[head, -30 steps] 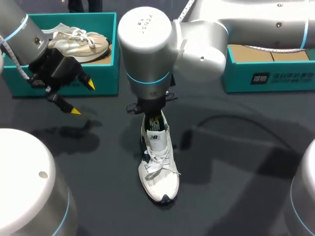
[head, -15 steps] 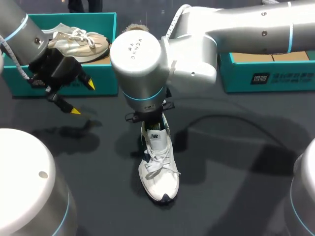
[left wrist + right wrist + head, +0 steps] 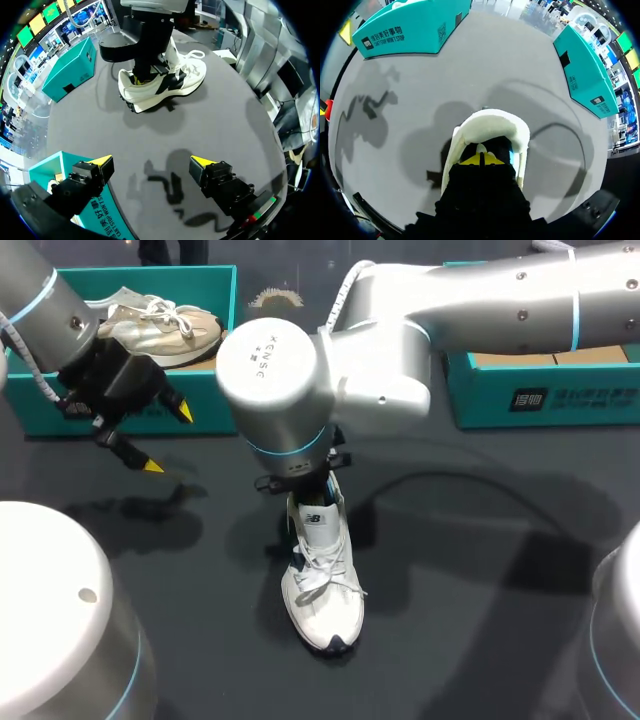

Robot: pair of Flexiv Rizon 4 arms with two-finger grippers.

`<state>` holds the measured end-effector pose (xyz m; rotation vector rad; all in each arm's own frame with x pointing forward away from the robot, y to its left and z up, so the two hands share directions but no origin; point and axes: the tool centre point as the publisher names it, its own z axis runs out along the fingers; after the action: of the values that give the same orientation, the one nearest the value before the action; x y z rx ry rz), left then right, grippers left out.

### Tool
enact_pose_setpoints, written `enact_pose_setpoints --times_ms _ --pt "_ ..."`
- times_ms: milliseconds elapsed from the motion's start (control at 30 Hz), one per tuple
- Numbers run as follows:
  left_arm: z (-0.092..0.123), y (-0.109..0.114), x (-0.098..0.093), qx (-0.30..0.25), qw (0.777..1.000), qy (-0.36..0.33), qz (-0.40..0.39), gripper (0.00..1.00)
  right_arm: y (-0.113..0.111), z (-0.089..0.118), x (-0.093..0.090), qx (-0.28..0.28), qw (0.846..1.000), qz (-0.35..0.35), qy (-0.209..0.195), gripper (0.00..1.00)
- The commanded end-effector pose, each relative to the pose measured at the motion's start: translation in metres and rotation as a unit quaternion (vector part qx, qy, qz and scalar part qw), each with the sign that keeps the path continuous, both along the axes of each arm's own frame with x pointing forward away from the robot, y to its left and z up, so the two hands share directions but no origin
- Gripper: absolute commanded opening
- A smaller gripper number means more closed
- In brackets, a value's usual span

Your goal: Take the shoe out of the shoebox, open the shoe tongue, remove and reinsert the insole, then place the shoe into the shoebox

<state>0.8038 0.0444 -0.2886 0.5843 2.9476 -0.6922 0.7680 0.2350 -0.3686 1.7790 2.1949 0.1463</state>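
The shoe (image 3: 322, 580) stood on the table (image 3: 480, 570), out of the box (image 3: 215, 390), which lay beyond and to the left of the shoe. The right gripper (image 3: 481, 159) was down inside the shoe's heel opening, its 2 yellow tips closed together. Whether the insole was pinched between them could not be told. The left gripper (image 3: 151, 161) hung left of the shoe, well apart from it, spread wide and holding nothing. The step looked like insole reinsertion. Done well, it meant pushing the insole down and forward until it lay flat in the shoe. The left gripper should pin the shoe's toe, since nothing steadied the shoe.
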Motion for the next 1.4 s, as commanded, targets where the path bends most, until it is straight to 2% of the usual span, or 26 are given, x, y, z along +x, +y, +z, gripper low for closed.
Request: enact_pose_setpoints --times_ms 33,200,533,800,967,1200,1400 --pt "0.001 0.001 -0.001 0.001 1.0 0.0 0.0 1.0 0.001 0.022 -0.014 -0.059 0.998 -0.015 -0.029 0.0" --pt "0.001 0.001 -0.001 0.001 1.0 0.0 0.0 1.0 -0.002 0.023 -0.016 -0.114 0.992 -0.032 -0.039 0.0" --pt "0.001 0.001 -0.001 0.001 1.0 0.0 0.0 1.0 -0.009 -0.005 -0.01 -0.142 0.989 -0.04 -0.026 0.0" --pt "0.001 0.001 -0.001 0.001 1.0 0.0 0.0 1.0 -0.011 -0.019 -0.008 -0.138 0.99 -0.039 -0.011 0.0" --pt "0.001 0.001 -0.001 0.001 1.0 0.0 0.0 1.0 -0.01 -0.009 -0.013 -0.128 0.991 -0.036 -0.02 0.0" --pt "0.001 0.001 -0.001 0.001 1.0 0.0 0.0 1.0 -0.016 0.011 -0.015 -0.083 0.995 -0.038 -0.03 0.0" --pt "0.001 0.001 -0.001 0.001 1.0 0.0 0.0 1.0 -0.023 0.009 -0.011 -0.062 0.996 -0.054 -0.026 0.0"
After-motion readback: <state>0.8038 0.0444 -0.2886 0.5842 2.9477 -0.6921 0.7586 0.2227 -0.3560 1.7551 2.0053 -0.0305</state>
